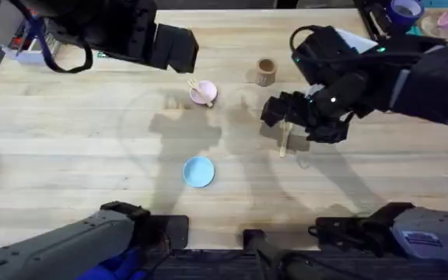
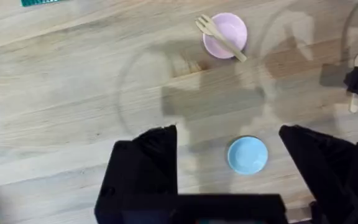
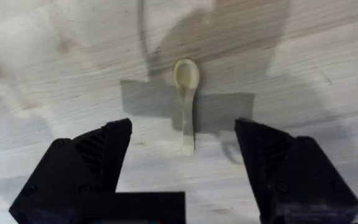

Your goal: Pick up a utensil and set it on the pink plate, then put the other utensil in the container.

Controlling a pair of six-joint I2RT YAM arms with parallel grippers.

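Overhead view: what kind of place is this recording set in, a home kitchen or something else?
Probably a lab or test bench, not a kitchen: two robot arms work at a bare wooden table set with small props, a pink plate holding a fork, a blue plate and a wooden cup, with clutter at the far edge.

A lab-style workspace: two robot arms mounted at a pale wooden table (image 1: 68, 140), with a roll of blue tape (image 1: 404, 11) and clutter along its far edge.
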